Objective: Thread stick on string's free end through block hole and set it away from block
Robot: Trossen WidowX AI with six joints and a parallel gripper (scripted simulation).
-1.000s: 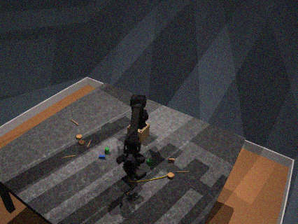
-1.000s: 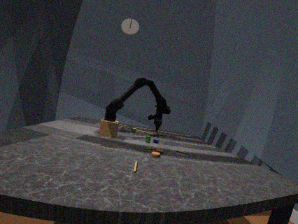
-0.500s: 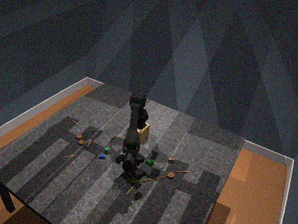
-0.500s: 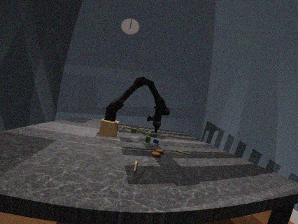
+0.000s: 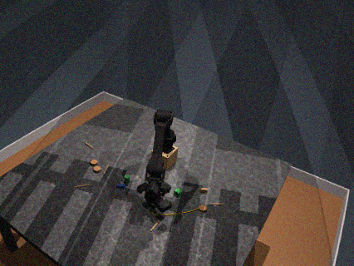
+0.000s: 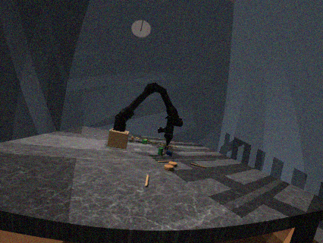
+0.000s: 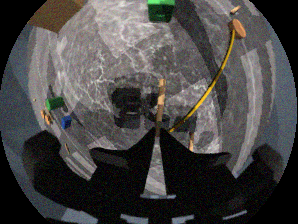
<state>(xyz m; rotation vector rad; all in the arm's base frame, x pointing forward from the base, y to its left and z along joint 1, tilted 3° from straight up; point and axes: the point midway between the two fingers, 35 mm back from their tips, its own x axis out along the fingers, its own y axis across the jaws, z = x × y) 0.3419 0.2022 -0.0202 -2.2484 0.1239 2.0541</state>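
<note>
The wooden block (image 5: 170,157) (image 6: 117,139) (image 7: 56,15) stands on the table (image 6: 114,190); its hole cannot be made out. My gripper (image 6: 167,145) (image 7: 157,130) is shut on a thin wooden stick (image 7: 161,97), which points away from the fingertips in the wrist view. The fingertips look a little above the table, away from the block. The yellow string (image 5: 183,212) (image 7: 212,87) runs in a curve from the round button (image 5: 203,208) (image 7: 237,28) to the fingertips. The join of string and stick is hidden there.
A loose stick (image 5: 154,225) (image 7: 191,141) lies close to the gripper. A green piece (image 5: 178,192) (image 7: 161,10) lies between block and button. Another green piece (image 5: 126,179) (image 6: 161,150) and a blue one (image 5: 120,186) (image 7: 66,122) lie left, with round buttons (image 5: 96,169) and sticks beyond.
</note>
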